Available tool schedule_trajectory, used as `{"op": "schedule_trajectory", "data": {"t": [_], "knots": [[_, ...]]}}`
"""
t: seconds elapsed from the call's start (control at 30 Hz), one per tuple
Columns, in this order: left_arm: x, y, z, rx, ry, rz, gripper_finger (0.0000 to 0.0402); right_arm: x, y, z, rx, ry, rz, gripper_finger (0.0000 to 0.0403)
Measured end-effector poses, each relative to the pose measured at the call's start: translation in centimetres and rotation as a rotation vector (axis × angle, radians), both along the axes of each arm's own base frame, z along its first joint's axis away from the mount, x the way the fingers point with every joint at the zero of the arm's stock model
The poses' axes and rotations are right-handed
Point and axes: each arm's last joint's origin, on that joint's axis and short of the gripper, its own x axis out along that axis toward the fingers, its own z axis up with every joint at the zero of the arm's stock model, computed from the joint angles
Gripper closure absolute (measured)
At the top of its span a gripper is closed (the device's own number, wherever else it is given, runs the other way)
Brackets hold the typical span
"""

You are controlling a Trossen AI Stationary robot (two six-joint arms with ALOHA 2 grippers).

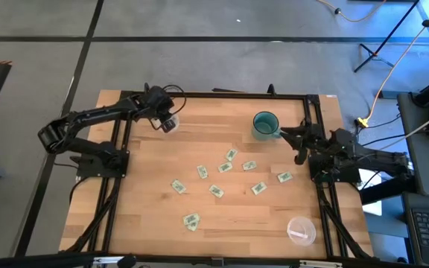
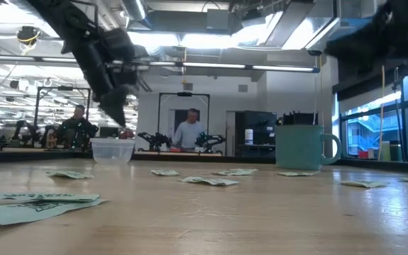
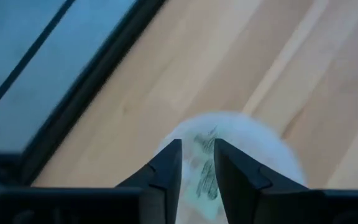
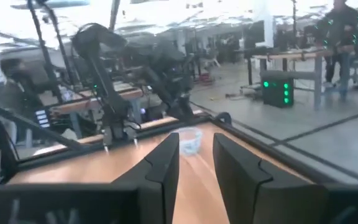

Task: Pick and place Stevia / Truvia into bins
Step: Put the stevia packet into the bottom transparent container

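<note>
My left gripper [image 1: 164, 119] [image 2: 115, 117] hangs at the table's far left over a clear cup [image 1: 169, 125] [image 2: 112, 150], fingers pointing down. It is open above a white, green-printed sachet [image 3: 204, 165], and the cup's whitish round [image 3: 253, 146] lies below it. Several more sachets [image 1: 224, 167] [image 2: 211, 180] lie flat mid-table. A second clear cup [image 1: 301, 231] stands near the right front corner with a sachet in it. My right gripper [image 1: 301, 145] [image 4: 196, 155] is moving, part open, at the right edge, touching nothing. My left gripper is open above the sachet, coming from above and pointing down.
A teal-green mug [image 1: 265, 124] [image 2: 302, 146] stands at the far right, close to my right gripper. Black frame rails [image 1: 118, 171] run along the table's left, right and far sides. Two sachets [image 2: 41, 205] lie near the front edge. People sit in the room behind.
</note>
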Motion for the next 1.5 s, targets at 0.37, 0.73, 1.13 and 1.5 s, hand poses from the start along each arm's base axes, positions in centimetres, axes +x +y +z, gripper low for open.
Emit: {"op": "schedule_trajectory", "data": {"t": [0.37,0.73,1.13,1.5], "knots": [[-0.3,-1.2,3.3,0.004,-0.275,-0.142,0.0312,5.3,0.2,7.3,0.051,0.458,0.065,0.0301],[0.5,-1.7,4.1,0.025,-0.362,-0.223,0.0313,10.6,2.6,2.5,0.737,1.346,-0.227,0.0301],[1.1,-2.5,4.0,0.031,-0.344,-0.286,0.0315,9.0,6.5,-2.3,0.992,1.425,-0.450,0.0301],[1.1,-2.6,4.0,0.029,-0.338,-0.294,0.0313,7.0,6.3,-6.2,1.002,1.365,-0.480,0.0301]]}}
